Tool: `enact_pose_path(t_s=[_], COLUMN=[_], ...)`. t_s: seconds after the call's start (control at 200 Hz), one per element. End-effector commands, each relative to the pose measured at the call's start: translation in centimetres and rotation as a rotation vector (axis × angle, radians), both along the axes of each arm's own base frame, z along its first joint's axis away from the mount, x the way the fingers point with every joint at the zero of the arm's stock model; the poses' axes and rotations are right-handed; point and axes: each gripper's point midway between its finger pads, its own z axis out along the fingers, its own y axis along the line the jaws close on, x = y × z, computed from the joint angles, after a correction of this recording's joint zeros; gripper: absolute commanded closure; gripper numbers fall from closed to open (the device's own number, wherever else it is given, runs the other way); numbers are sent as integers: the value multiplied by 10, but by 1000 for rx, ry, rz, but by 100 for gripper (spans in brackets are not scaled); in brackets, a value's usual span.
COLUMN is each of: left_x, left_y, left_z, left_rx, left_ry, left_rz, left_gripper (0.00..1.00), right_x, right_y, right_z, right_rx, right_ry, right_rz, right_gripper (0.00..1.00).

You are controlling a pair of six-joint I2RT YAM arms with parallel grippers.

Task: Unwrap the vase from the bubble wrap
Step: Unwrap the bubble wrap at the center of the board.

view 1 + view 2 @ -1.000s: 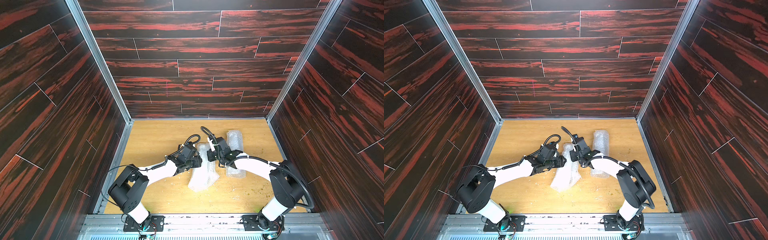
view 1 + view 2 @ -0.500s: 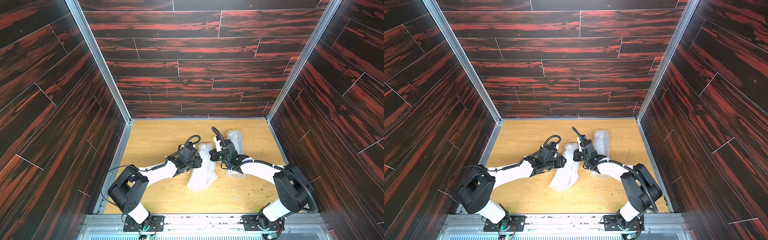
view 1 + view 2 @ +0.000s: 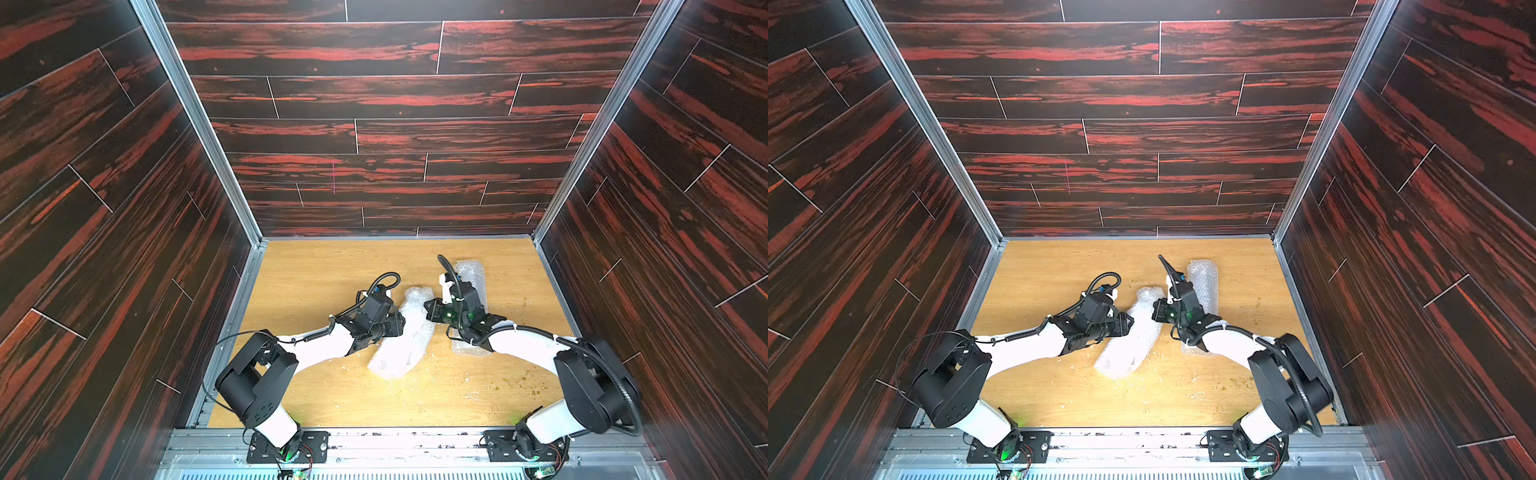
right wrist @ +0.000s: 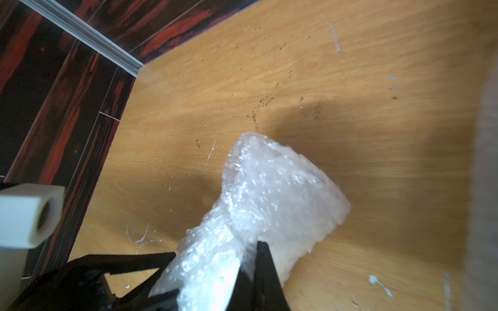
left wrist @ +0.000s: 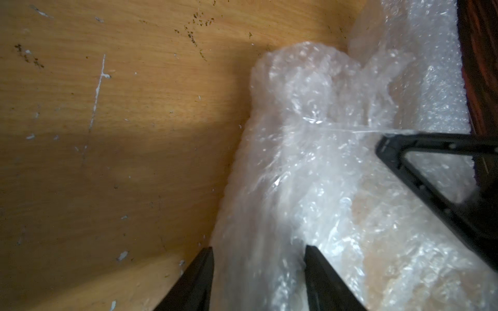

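**A:** Nearest first. The bubble wrap roll (image 3: 409,345) is lying slantwise on the middle of the tabletop (image 3: 332,270). The vase isn't showing and is presumably inside.

**B:** The left gripper (image 5: 258,253) is straddling the roll's middle, its jaws half closed and pressing the wrap from both sides. The right gripper (image 3: 429,308), jaws pressed together, is pinching a thin flap (image 5: 342,128) farther up the roll. The film is stretching taut.

**A:** My judgement of the risks: the film tearing if the right gripper is pulling too hard, the whole roll dragging along if the left is clamping too lightly, and the vase slipping out as the layers loosen.

**B:** Round about, crumbs (image 3: 534,390) are littering the near tabletop. The second sheet (image 3: 471,274) is lying just beside the roll, partly under the right arm (image 3: 519,340), and it is probably crowding the space for peeling. The far wall (image 3: 374,137) is standing well apart.
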Motion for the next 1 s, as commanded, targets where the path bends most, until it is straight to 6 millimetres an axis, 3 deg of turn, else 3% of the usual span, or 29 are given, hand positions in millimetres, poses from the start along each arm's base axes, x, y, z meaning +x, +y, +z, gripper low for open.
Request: enact_pose_path(t_s=[0.0, 0.235, 0.456, 0.616, 0.706, 0.997], left_x=[-74, -75, -75, -69, -67, -69], left_y=[73, 72, 78, 81, 87, 117], left_z=[-96, -94, -85, -63, -51, 1], left_rx=[347, 339, 343, 328, 319, 335], left_ry=[327, 325, 311, 275, 260, 195], left_rz=[5, 8, 30, 53, 72, 130], left_gripper=[43, 43, 43, 43, 42, 36], right_x=[34, 33, 25, 18, 17, 27], right_y=[-25, -22, -23, -28, -30, -38], right_z=[93, 84, 87, 72, 64, 66], right_rx=[142, 151, 150, 108, 71, -80], right_ry=[-309, -301, -328, -280, -250, -251], right_rz=[-135, -91, -69, -67, -64, -65], right_gripper=[100, 100, 100, 100, 95, 78])
